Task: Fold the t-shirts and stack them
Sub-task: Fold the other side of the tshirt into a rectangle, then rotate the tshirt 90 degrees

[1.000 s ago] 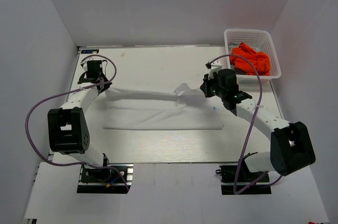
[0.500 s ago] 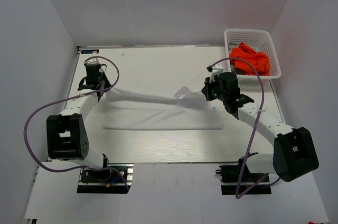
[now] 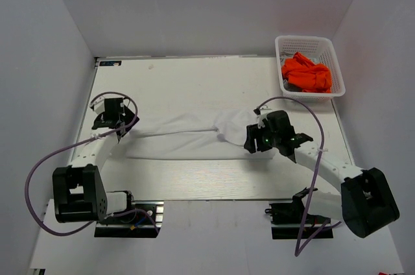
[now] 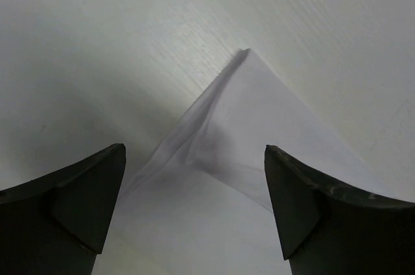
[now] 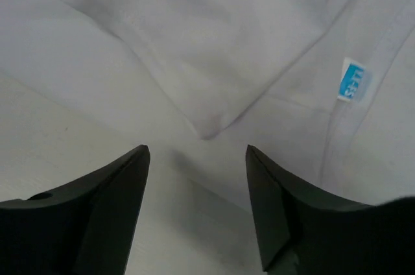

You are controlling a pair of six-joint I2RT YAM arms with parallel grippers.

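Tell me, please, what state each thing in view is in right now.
white t-shirt, lying on the table, partly folded, not held
orange t-shirt, crumpled in the basket
basket, upright, holding the orange t-shirt
left end effector, open above a white t-shirt corner
right end effector, open above the white t-shirt

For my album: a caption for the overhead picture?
Left end effector and right end effector, both open, over a white t-shirt; orange t-shirt in the basket.

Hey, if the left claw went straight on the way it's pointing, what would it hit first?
Probably the white t-shirt, whose pointed corner lies dead ahead of the left claw on the table; depth is unclear.
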